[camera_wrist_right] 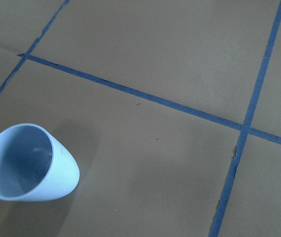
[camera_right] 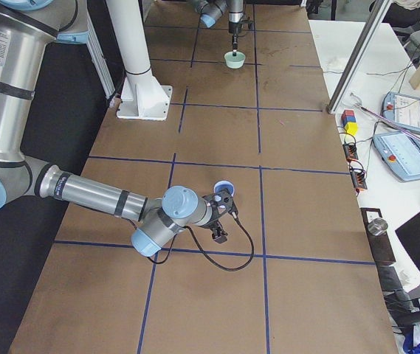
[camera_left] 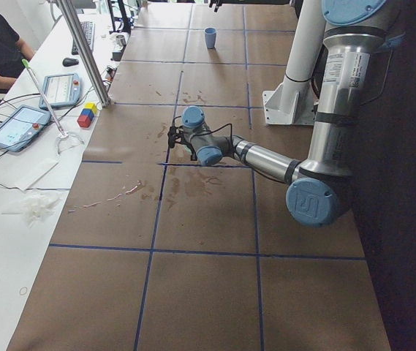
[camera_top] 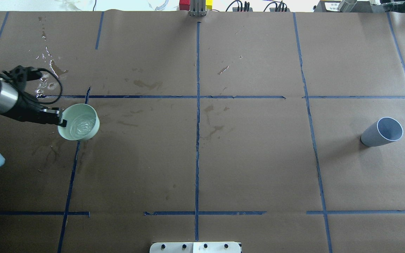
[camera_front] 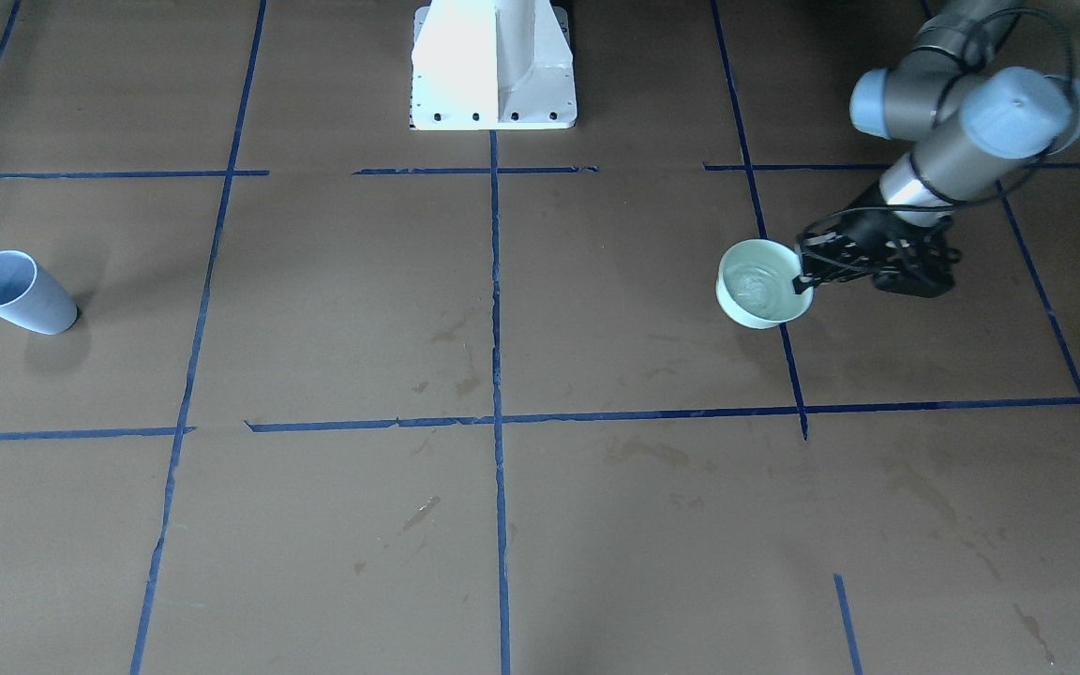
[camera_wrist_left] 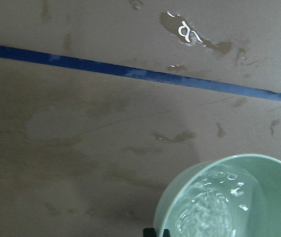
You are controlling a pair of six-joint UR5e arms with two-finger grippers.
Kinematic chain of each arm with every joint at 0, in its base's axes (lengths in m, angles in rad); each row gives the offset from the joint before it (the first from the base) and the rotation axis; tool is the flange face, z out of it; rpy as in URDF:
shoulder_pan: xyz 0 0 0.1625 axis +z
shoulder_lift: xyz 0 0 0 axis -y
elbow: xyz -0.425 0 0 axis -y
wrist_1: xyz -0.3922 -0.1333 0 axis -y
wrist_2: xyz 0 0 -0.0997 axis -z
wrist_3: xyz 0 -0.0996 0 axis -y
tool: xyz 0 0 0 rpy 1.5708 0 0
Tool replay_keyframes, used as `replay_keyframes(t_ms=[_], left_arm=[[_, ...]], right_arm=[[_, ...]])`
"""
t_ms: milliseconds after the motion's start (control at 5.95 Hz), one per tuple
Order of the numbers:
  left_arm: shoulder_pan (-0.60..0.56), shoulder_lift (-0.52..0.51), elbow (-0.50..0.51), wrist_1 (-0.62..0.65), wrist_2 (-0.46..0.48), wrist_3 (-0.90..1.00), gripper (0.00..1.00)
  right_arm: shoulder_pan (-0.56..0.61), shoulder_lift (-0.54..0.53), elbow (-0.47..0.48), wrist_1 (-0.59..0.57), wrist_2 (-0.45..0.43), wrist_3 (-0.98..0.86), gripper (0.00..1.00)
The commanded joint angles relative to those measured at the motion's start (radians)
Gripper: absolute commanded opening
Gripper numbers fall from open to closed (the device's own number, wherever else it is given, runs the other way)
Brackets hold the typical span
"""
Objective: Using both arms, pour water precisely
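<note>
Gripping a cup of water, well apart from the other cup

Brown paper covers the whole tabletop [camera_top: 251,158], cut into big squares by blue tape lines [camera_top: 197,140]. The left arm [camera_front: 948,164] extends in from the upper right of the front-facing view and from the left edge of the overhead one, its forearm angled down toward the paper. The right arm [camera_right: 91,193] lies long and low across the lower left of the right-side view, its wrist bent just beside the blue cup. The white pedestal [camera_front: 493,70] stands at the top centre of the front-facing view.

The green cup [camera_top: 79,122] is at the middle left of the overhead view, over a tape line. It is upright, with rippled water [camera_wrist_left: 204,212] inside. The left arm's jaws are pinching its rim on the side nearest the arm. The cup's base is clear of the paper.

The blue cup [camera_top: 381,131] stands on the paper at the middle right of the overhead view, well apart from the green one, its mouth open upward. The right arm's jaws show only small and dark in the right-side view, near that cup, and they are spread wide.

Wet patches [camera_top: 47,66] glint in the upper left of the overhead view, near the left arm's looping cable.
</note>
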Motion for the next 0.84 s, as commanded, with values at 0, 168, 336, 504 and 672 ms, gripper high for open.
replay_keyframes(t_ms=[0, 168, 336, 504, 672], left_arm=[[-0.143, 0.101, 0.082, -0.017, -0.099, 0.284, 0.0], [-0.151, 0.118, 0.123, -0.024, -0.099, 0.358, 0.0], [-0.148, 0.118, 0.146, -0.024, -0.099, 0.36, 0.0], [-0.148, 0.12, 0.174, -0.031, -0.097, 0.372, 0.0], [-0.148, 0.127, 0.197, -0.074, -0.099, 0.385, 0.0]], right_arm=[[0.01, 0.018, 0.022, -0.085, 0.044, 0.006, 1.0], [0.018, 0.018, 0.055, -0.145, 0.058, 0.006, 1.0], [0.018, 0.016, 0.113, -0.237, 0.057, 0.006, 1.0], [0.01, 0.015, 0.182, -0.344, 0.055, 0.008, 1.0], [0.012, 0.016, 0.212, -0.379, 0.046, 0.006, 1.0]])
